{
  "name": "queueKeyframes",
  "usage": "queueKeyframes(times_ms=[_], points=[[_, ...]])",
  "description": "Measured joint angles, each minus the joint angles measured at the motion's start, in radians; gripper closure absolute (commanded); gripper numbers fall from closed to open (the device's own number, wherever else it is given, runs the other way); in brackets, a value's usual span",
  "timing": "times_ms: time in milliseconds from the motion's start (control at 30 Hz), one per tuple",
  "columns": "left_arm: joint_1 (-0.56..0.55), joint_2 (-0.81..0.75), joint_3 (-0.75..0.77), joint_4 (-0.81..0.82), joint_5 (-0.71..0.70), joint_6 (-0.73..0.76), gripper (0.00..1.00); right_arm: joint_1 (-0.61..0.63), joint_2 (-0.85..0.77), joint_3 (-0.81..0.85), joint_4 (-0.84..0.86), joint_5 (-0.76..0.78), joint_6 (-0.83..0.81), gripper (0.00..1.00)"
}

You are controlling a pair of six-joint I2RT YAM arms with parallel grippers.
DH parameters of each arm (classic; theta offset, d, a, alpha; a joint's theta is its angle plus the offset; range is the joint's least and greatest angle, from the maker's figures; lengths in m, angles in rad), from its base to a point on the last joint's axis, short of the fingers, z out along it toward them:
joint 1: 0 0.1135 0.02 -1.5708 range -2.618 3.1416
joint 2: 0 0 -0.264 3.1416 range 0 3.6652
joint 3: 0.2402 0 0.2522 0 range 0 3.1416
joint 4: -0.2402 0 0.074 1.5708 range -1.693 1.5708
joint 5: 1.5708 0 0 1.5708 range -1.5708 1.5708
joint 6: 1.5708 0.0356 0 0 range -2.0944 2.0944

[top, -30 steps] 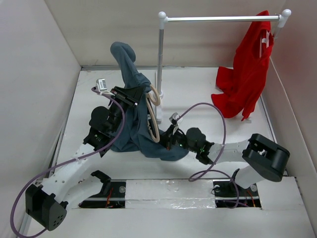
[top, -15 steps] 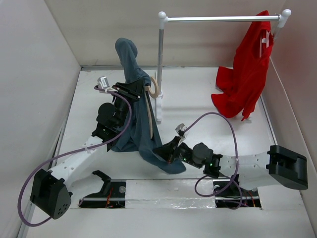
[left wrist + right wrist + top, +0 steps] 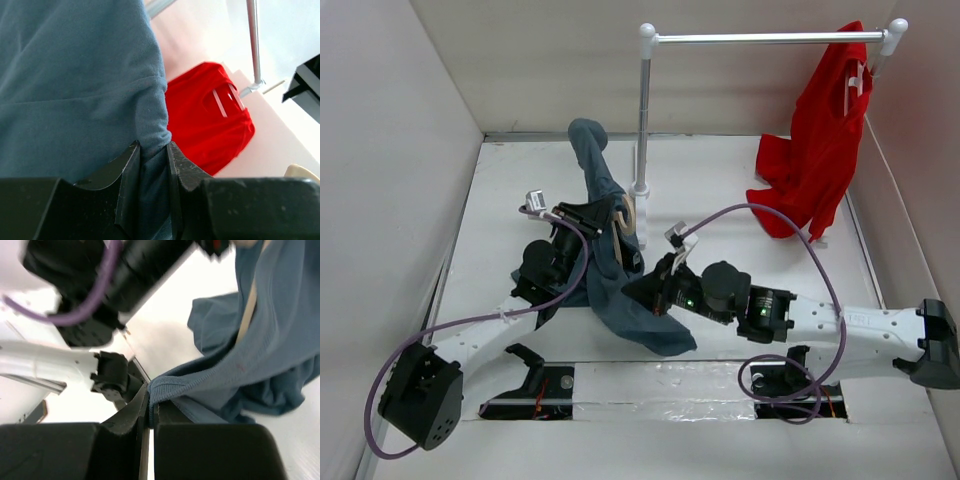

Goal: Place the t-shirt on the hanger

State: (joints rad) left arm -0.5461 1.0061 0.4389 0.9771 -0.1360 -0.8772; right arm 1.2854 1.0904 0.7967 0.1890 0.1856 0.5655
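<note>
Right fingers (image 3: 145,407) clenched on stitched hem of soft slate blue-grey t-shirt (image 3: 620,290), well above white tabletop (image 3: 720,170). Shirt hangs crumpled between both arms: lower part pooled on tabletop, upper end raised in twisted peak toward rear. Left fingers (image 3: 172,165) pinch fold of same fabric. Pale cream curved hanger (image 3: 628,215) sits against shirt beside left fingers. Right wrist and overhead views show cream arm lying along fabric. Overhead and left wrist views show bright red garment (image 3: 815,140) hanging from silver metal rail (image 3: 770,38), far right.
</note>
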Motion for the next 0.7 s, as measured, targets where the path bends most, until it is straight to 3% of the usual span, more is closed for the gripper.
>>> queueKeyframes(times_ms=[167, 233, 400, 500, 700], points=[[0.0, -0.043, -0.042, -0.007, 0.046, -0.058, 1.0, 0.0, 0.111, 0.137, -0.073, 0.002, 0.0, 1.0], [0.0, -0.079, -0.042, -0.021, 0.07, -0.077, 1.0, 0.001, 0.203, 0.191, -0.096, 0.002, 0.0, 0.94], [0.007, -0.192, -0.056, -0.078, 0.146, -0.128, 1.0, 0.028, 0.331, 0.203, -0.195, 0.013, 0.013, 0.57], [0.008, -0.247, -0.106, -0.095, 0.174, -0.154, 1.0, 0.054, 0.31, 0.193, -0.247, 0.028, 0.023, 0.47], [0.011, -0.293, -0.171, -0.187, 0.187, -0.172, 1.0, 0.071, 0.171, 0.201, -0.323, 0.089, 0.022, 0.45]])
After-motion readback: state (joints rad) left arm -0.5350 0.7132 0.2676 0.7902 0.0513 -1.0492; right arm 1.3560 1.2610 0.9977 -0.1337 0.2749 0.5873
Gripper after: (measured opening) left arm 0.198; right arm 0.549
